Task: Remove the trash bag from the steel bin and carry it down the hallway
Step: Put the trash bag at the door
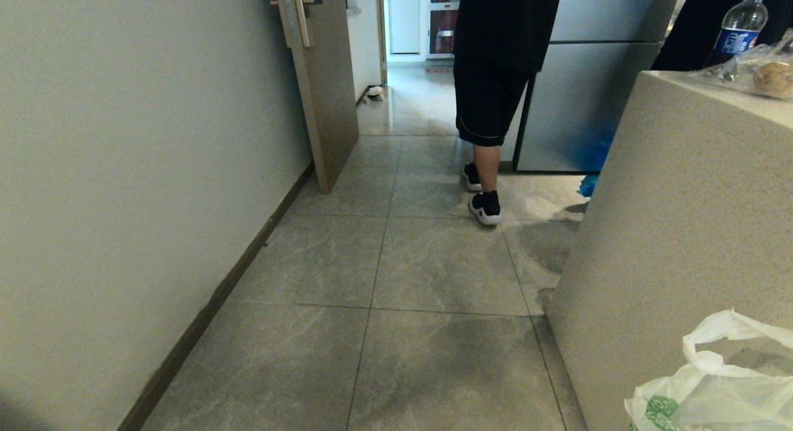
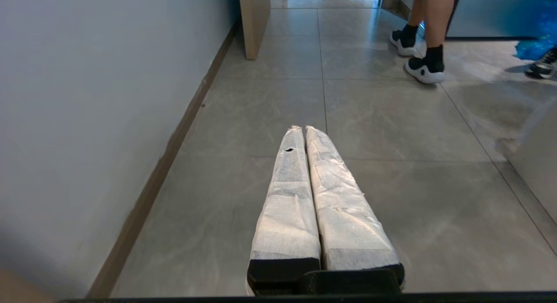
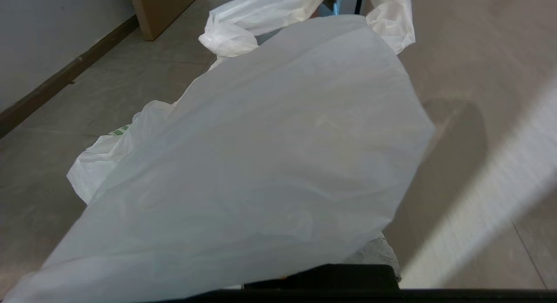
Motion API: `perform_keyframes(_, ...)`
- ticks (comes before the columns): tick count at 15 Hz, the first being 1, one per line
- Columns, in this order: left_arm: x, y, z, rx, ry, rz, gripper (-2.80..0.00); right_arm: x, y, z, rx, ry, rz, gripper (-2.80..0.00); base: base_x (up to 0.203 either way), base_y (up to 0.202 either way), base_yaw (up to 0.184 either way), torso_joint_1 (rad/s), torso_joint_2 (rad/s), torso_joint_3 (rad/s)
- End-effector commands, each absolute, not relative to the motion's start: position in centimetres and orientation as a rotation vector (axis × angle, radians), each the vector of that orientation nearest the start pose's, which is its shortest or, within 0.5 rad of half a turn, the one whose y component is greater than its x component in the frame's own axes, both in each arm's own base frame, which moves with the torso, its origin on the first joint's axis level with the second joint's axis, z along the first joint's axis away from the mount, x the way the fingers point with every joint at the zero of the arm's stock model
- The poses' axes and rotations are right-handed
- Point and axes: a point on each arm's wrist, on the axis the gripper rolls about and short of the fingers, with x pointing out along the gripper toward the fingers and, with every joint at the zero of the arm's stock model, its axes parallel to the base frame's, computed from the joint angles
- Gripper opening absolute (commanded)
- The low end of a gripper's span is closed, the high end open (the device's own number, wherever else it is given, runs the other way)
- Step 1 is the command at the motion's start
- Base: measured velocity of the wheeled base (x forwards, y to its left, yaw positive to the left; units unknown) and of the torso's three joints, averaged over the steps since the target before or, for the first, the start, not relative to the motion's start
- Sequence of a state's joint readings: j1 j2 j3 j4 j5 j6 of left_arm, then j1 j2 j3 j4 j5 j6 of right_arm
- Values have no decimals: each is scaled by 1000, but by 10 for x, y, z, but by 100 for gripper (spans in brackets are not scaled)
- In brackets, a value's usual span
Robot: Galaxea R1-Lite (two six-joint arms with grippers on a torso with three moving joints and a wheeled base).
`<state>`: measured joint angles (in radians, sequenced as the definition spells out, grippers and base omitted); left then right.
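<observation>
Where trash bag (image 1: 712,387) shows, green logo unreadable; bottle (image 1: 740,25) label blue.

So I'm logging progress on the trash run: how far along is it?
Done, it seems: the trash bag is out of its bin, and no steel bin shows in any view. In hand: the bag drapes over the shut right gripper in the right wrist view; the left gripper is shut and empty. Left: the hallway ahead, where a person stands near the refrigerator.

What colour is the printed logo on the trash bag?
Green, on the translucent white trash bag; the head view shows it best, at the bag's lower corner.
</observation>
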<state>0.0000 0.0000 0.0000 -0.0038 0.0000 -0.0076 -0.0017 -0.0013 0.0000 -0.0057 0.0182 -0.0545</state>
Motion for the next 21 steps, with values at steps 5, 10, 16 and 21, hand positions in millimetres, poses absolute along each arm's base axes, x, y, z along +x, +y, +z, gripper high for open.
perform_keyframes(5, -23, 0, 76, -6, -4, 0, -280, -23, 0, 76, -55, -7, 17, -280, 187, 0, 3, 3, 3, 4)
perform_keyframes(10, -23, 0, 76, -8, -5, 0, -280, -23, 0, 76, -55, -7, 18, -280, 189, 0, 2, 5, 3, 3)
perform_keyframes(16, -23, 0, 76, -9, -5, 0, -280, -23, 0, 76, -55, -7, 17, -280, 191, 0, 2, 3, 2, 2)
perform_keyframes(21, -23, 0, 76, -9, -5, 0, -280, -23, 0, 76, -55, -7, 17, -280, 192, 0, 1, 1, 3, 4)
